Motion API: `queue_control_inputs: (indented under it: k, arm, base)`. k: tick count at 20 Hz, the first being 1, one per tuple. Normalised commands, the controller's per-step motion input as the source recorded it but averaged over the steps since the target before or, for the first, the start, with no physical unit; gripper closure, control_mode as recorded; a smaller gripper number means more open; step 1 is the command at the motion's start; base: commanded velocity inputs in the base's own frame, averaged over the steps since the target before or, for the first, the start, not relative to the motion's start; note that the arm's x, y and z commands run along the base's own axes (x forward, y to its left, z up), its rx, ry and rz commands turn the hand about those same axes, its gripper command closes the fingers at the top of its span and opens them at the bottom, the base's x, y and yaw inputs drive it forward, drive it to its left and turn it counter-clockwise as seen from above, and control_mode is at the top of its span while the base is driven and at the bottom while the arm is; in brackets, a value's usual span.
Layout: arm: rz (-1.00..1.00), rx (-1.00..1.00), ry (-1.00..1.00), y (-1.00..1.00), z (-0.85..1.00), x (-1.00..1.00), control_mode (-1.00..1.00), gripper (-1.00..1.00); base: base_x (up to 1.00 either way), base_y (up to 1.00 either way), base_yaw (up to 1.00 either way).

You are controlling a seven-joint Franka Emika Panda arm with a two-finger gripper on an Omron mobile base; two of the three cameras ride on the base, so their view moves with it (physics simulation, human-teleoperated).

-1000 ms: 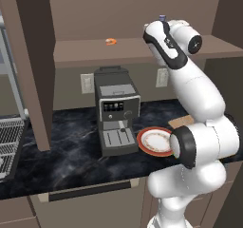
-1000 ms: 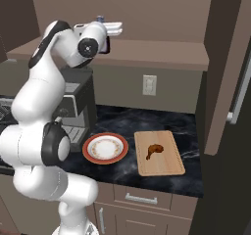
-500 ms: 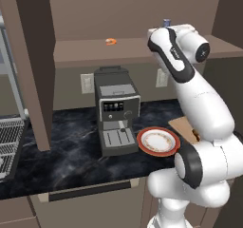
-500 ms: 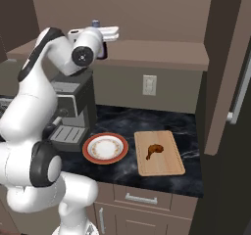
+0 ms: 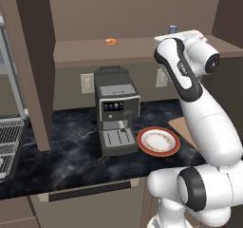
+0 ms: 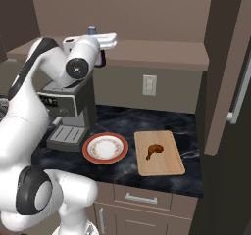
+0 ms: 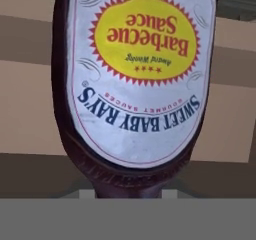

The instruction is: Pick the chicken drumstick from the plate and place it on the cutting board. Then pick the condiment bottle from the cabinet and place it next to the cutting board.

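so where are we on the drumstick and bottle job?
Done: the chicken drumstick lies on the cutting board, and the plate is bare. In hand: the gripper is up at the cabinet shelf, right at the barbecue sauce bottle; whether it grips yet is unclear. Left: bring the bottle down and set it beside the board.

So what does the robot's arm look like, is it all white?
Mostly white: the arm is a chain of smooth, rounded, glossy segments. The joints between them are dark grey or black rings, with a round dark cap on the side of one. The hand at the end is a flat white block. No loose cables show.
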Motion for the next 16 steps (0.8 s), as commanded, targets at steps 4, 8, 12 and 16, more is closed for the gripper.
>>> queue_control_inputs:
  k: [4,8,12,16]
  arm:
    - [-0.01,0.0,0.03,0.0,0.09,-0.55,-1.0,1.0]
    - [-0.02,0.0,0.05,0.0,0.09,-0.53,-1.0,1.0]
    - [-0.02,0.0,0.07,0.0,0.08,-0.49,-1.0,1.0]
    - [-0.03,-0.01,0.09,0.0,0.05,-0.46,-1.0,1.0]
  base:
    - [0.0,0.0,0.0]
    - [0.0,0.0,0.0]
    - [0.0,0.0,0.0]
    - [0.0,0.0,0.0]
